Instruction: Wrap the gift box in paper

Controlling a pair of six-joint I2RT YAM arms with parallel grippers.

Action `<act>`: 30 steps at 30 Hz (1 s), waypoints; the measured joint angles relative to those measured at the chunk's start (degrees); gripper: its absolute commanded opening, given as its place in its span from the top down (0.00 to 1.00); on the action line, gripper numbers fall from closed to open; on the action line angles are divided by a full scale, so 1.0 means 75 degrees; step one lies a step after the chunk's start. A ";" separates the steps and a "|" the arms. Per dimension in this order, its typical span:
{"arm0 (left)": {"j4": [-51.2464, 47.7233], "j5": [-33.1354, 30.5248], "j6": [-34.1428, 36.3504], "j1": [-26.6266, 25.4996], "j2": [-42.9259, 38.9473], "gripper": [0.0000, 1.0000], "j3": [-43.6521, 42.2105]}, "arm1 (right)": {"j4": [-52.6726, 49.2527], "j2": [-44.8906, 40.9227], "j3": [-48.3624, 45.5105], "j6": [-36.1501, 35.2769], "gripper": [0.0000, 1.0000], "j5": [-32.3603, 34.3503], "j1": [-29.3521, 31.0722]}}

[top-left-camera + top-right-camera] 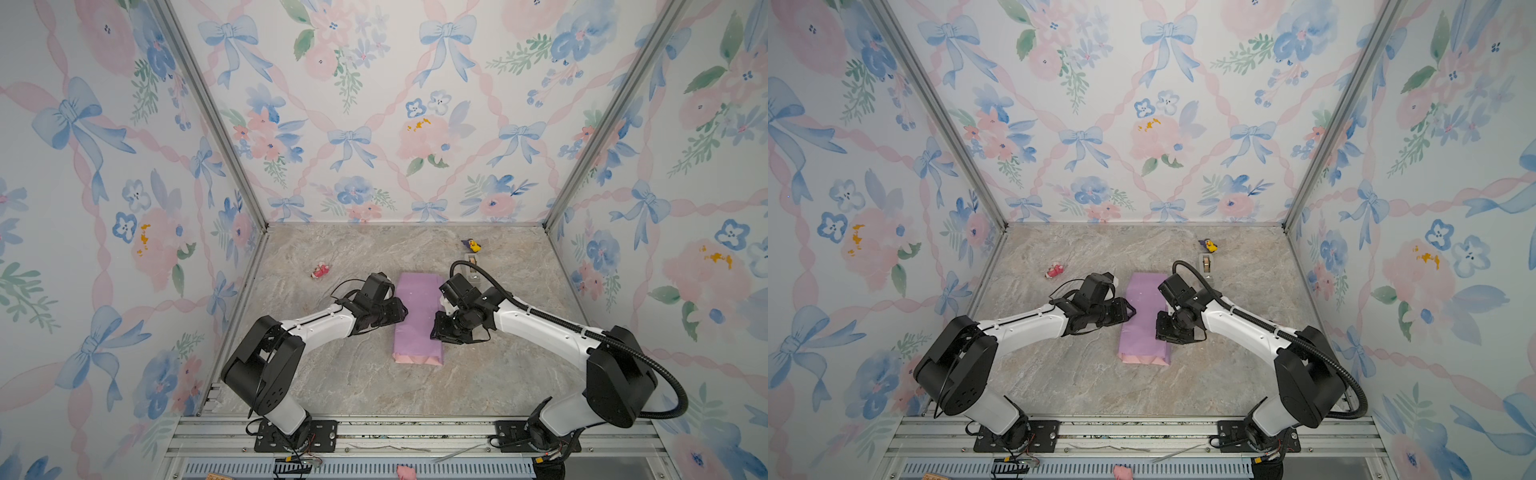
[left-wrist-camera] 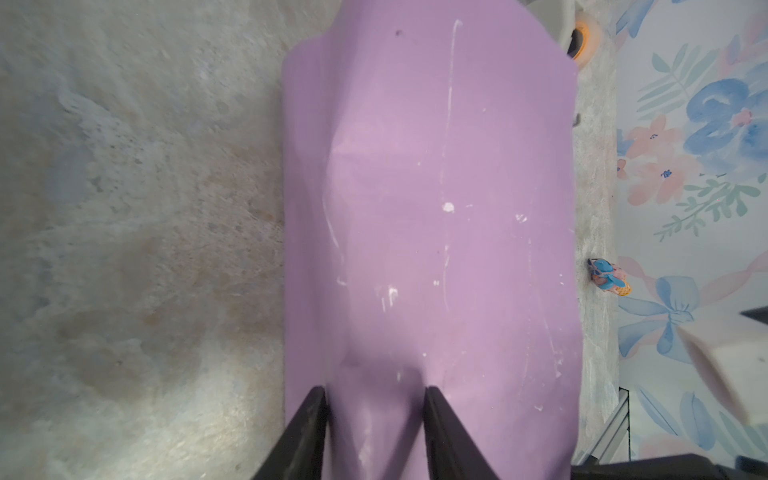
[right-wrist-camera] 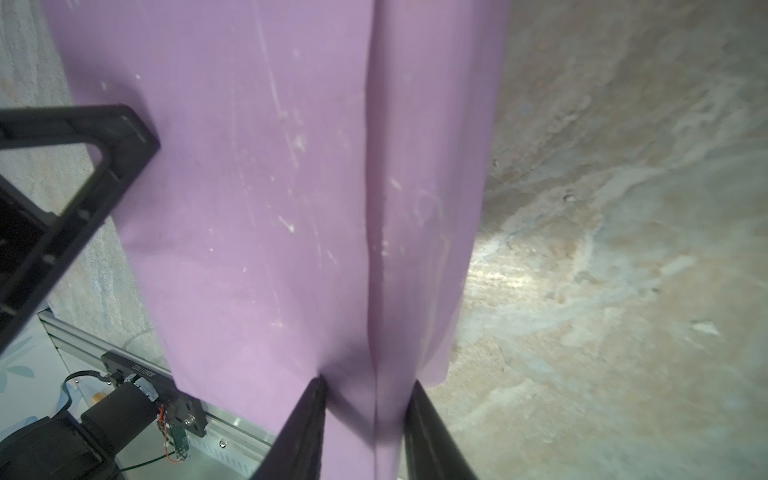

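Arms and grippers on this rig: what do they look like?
White shells, black joints on left arm and right arm. Black corrugated hose loops along the right; thin black cables at the left wrist. Black tapered fingers on left gripper and right gripper.

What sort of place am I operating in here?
Probably a staged robot test booth, not a home: floral bow-print wallpaper panels on bare aluminium frame posts, a marble-look tabletop, and an aluminium base rail at the front.

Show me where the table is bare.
Free: the table between the paper and the front rail, and the far strip between the pink toy and the yellow toy. Crowded: the middle, where the left gripper and right gripper meet the paper, and around the tape dispenser.
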 measured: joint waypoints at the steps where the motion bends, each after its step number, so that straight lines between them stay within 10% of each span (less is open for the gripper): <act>1: 0.0000 0.0000 0.0000 0.0000 0.0000 0.59 0.0003 | -0.0076 -0.0082 0.0012 -0.0055 0.49 0.0041 -0.0015; 5: -0.0003 -0.0003 0.0003 -0.0003 0.0000 0.60 0.0012 | -0.0431 -0.0379 0.0219 -0.0297 0.26 0.0108 -0.0251; 17: -0.0181 -0.0087 0.0146 -0.0093 0.0015 0.59 0.0169 | -0.0370 0.1026 0.1489 -0.1635 0.22 -0.0058 -0.1338; 30: -0.0344 -0.0198 0.0131 -0.0187 0.0143 0.34 0.0466 | -0.0029 0.2046 0.1859 -0.2011 0.64 -0.0449 -0.1358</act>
